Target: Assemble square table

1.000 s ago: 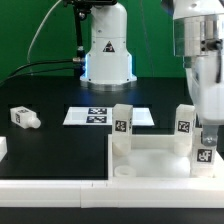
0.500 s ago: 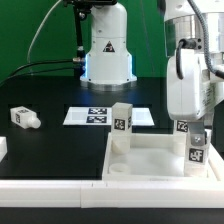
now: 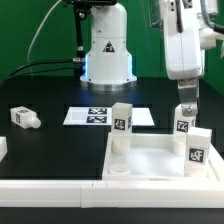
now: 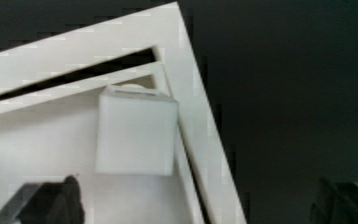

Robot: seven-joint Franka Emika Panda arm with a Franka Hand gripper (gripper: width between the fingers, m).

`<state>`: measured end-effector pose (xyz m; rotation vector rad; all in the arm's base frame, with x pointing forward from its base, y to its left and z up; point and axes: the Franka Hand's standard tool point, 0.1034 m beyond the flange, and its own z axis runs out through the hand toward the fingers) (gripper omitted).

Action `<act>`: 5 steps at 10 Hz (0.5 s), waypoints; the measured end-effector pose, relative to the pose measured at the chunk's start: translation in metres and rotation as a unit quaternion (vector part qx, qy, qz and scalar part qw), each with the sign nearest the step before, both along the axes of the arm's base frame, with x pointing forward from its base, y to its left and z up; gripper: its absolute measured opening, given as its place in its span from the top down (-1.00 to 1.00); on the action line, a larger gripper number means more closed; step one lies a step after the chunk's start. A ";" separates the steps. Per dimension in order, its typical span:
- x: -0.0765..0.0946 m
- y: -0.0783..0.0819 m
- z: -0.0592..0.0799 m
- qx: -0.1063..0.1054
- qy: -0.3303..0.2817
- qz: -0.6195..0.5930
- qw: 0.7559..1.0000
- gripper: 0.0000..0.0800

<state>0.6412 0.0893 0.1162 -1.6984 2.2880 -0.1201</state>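
Now, table top: my square table top (image 3: 160, 158) lies flat on the black desk (image 3: 50, 150), at the exterior view's lower right, raised rim and round corner sockets facing up.
Standing legs: three stubby legs stand upright in it, long axes vertical, tags toward the camera: the far-left leg (image 3: 121, 125), the far-right leg (image 3: 184, 122) and the near-right leg (image 3: 197, 152).
Loose leg: the fourth leg (image 3: 24, 117) lies on its side on the desk at the exterior view's left, well apart from the top, its long axis running roughly left to right.
Wrist view: I look straight down on one upright leg (image 4: 137, 131) just beside the top's rim (image 4: 190, 110); which leg it is I cannot tell for certain.
Gripper: my gripper (image 3: 188, 94) hangs above and just behind the near-right leg, fingers pointing down; in the wrist view my fingertips (image 4: 51, 200) sit apart at the two edges of the frame, so the fingers are spread and hold nothing.
Arm pose: my forearm rises steeply out of the exterior view's upper right.
Marker board: the marker board (image 3: 105, 116) lies flat behind the table top, in front of my white base (image 3: 107, 50).
Surroundings: a long white bar (image 3: 40, 188) runs along the desk's near edge; a green backdrop stands behind.
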 end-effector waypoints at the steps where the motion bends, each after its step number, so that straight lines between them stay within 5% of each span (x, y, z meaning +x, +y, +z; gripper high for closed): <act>1: 0.000 0.001 -0.002 -0.001 0.001 0.002 1.000 -0.62; 5: -0.001 0.001 -0.004 -0.002 0.002 0.004 1.000 -0.62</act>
